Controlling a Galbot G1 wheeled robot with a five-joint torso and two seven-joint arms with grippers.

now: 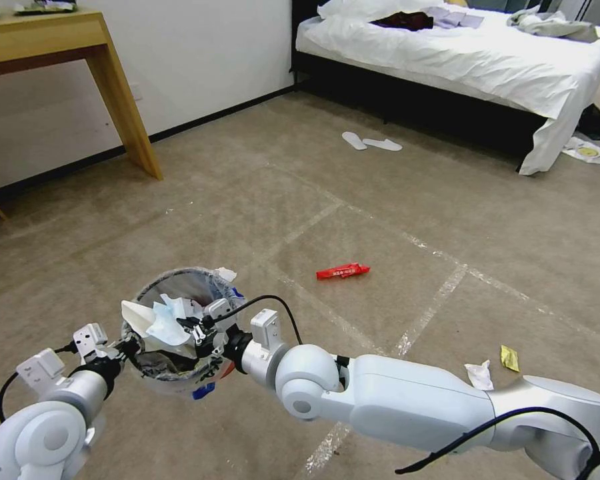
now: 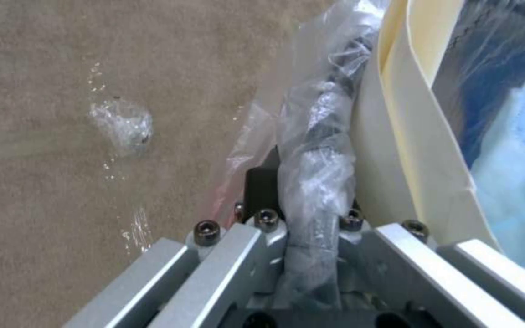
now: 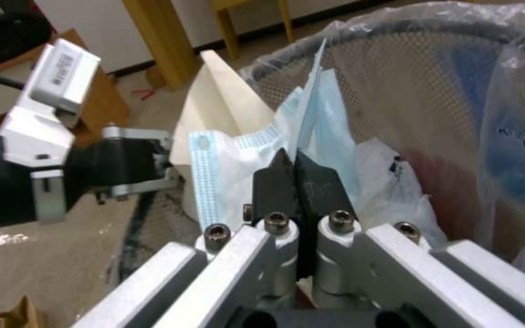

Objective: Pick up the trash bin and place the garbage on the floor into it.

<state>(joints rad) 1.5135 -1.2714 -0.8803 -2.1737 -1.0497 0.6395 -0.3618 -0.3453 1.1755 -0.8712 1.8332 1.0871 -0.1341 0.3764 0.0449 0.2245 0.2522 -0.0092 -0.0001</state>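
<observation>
The trash bin (image 1: 187, 283), dark mesh with a clear liner, hangs just above the floor (image 1: 393, 200). My left gripper (image 1: 128, 345) is shut on its near-left rim; the left wrist view shows the plastic-wrapped rim (image 2: 320, 150) clamped between the jaws. My right gripper (image 1: 192, 328) reaches over the bin's mouth, shut on a pale blue face mask (image 3: 238, 150) that drapes inside beside a cream paper (image 3: 220, 100). Garbage on the carpet: a red wrapper (image 1: 342, 271), a white tissue (image 1: 480, 375) and a yellow wrapper (image 1: 509, 358).
A bed (image 1: 473, 60) stands at the back right with white slippers (image 1: 370, 142) before it. A wooden desk (image 1: 60, 47) is at the back left against the wall. Clear tape lines (image 1: 433, 307) cross the carpet. A clear plastic scrap (image 2: 123, 123) lies beside the bin.
</observation>
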